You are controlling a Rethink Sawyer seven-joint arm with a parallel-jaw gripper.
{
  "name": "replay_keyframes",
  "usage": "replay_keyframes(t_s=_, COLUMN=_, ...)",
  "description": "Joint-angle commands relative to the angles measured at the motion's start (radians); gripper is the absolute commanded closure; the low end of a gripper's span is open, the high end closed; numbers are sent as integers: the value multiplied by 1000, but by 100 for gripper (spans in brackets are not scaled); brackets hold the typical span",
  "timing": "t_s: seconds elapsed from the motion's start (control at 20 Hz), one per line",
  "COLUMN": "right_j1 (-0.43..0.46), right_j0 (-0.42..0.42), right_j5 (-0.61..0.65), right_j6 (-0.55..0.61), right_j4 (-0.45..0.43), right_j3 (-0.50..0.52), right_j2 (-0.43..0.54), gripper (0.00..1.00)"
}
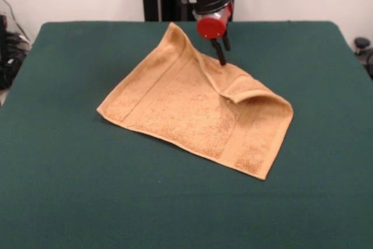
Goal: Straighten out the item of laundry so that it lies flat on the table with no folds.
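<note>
The item of laundry (192,106), a golden-tan terry washcloth, lies near the middle of the green table (70,190). Most of it is spread flat. Its far edge stands up in a ridge that peaks at a raised corner (173,27), and a fold curls over on the right side (247,88). My gripper (222,52) hangs from the red and black arm right at that raised far edge, its tip touching or just behind the cloth. It does not grip the cloth.
Green table surface surrounds the washcloth on all sides. Dark cables and equipment (10,51) sit beyond the left table edge, and a dark object (362,45) sits beyond the right edge.
</note>
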Motion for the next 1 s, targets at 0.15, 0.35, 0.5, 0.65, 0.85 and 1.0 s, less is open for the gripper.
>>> replay_keyframes(t_s=0.15, right_j1=-103, right_j0=65, right_j5=156, right_j6=-59, right_j4=126, right_j3=-53, right_j2=70, gripper=0)
replay_keyframes(t_s=0.35, right_j1=-41, right_j0=118, right_j5=157, right_j6=-36, right_j4=131, right_j3=-203, right_j2=22, gripper=0)
replay_keyframes(t_s=0.5, right_j1=-11, right_j0=162, right_j5=163, right_j6=53, right_j4=149, right_j3=-289, right_j2=-42, gripper=0)
replay_keyframes(t_s=0.65, right_j1=22, right_j0=195, right_j5=165, right_j6=86, right_j4=153, right_j3=-366, right_j2=-84, gripper=0)
replay_keyframes(t_s=0.85, right_j1=45, right_j0=225, right_j5=137, right_j6=121, right_j4=155, right_j3=-421, right_j2=-130, gripper=0)
replay_keyframes(t_s=1.0, right_j1=24, right_j0=233, right_j5=128, right_j6=162, right_j4=183, right_j3=-414, right_j2=-157, gripper=0)
